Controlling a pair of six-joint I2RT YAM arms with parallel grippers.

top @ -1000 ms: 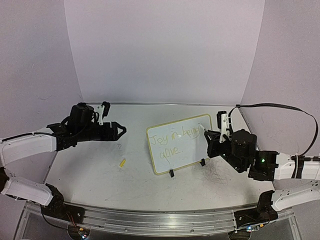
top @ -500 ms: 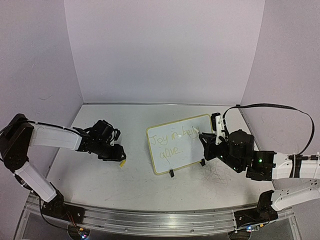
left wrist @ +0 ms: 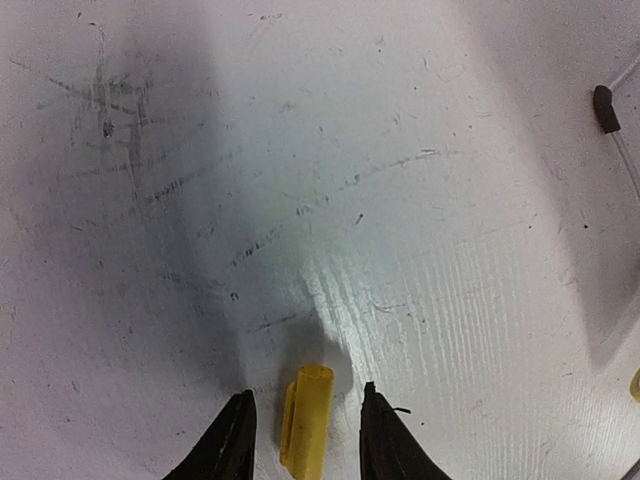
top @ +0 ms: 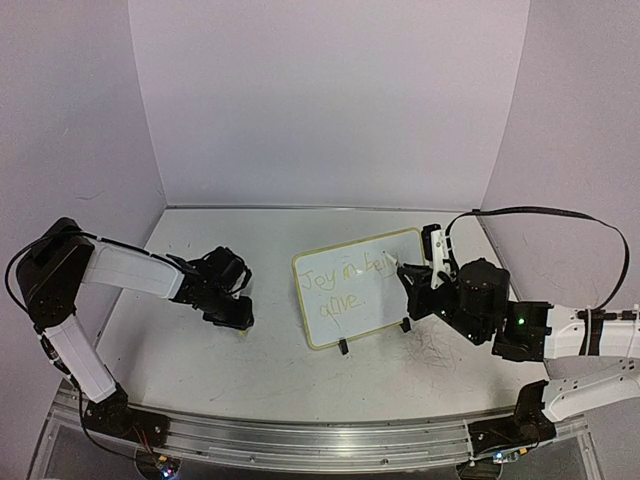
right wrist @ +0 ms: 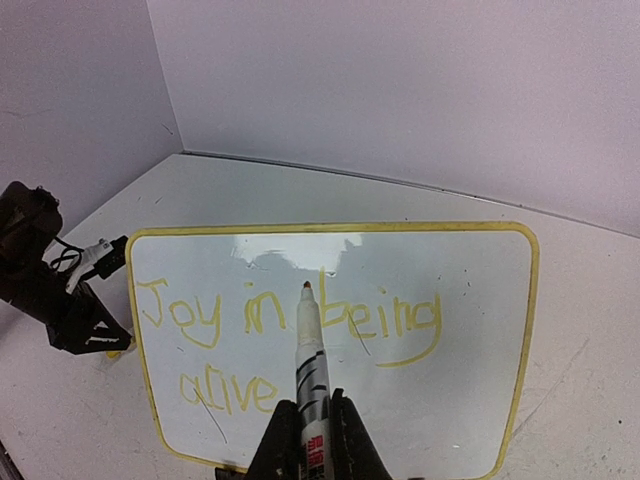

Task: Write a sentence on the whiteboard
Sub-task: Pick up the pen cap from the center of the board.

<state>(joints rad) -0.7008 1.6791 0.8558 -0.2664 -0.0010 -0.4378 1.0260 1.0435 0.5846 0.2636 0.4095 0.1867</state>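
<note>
The whiteboard [top: 372,300] stands tilted on the table at centre right, with a pale-yellow rim [right wrist: 330,228]. The sentence [top: 345,275] "Joy in being alive" [right wrist: 190,318] is on it in two yellow-green lines. My right gripper [top: 415,280] [right wrist: 312,405] is shut on a white pen [right wrist: 311,350]. The pen's tip hangs over the board between "in" and "being"; contact is unclear. My left gripper [top: 238,318] [left wrist: 306,390] is open and low on the table. Its fingers [left wrist: 240,435] flank a small yellow pen cap [left wrist: 307,420] lying flat between them.
Two black clip feet [top: 343,346] hold the board's near edge; one shows in the left wrist view [left wrist: 603,100]. Pale walls close the back and both sides. A black cable [top: 540,212] arcs above the right arm. The tabletop has grey scratches [left wrist: 120,110].
My left arm has swung down and right from a raised pose, and its open gripper now straddles the yellow cap. My right gripper has shifted slightly left with the pen.
</note>
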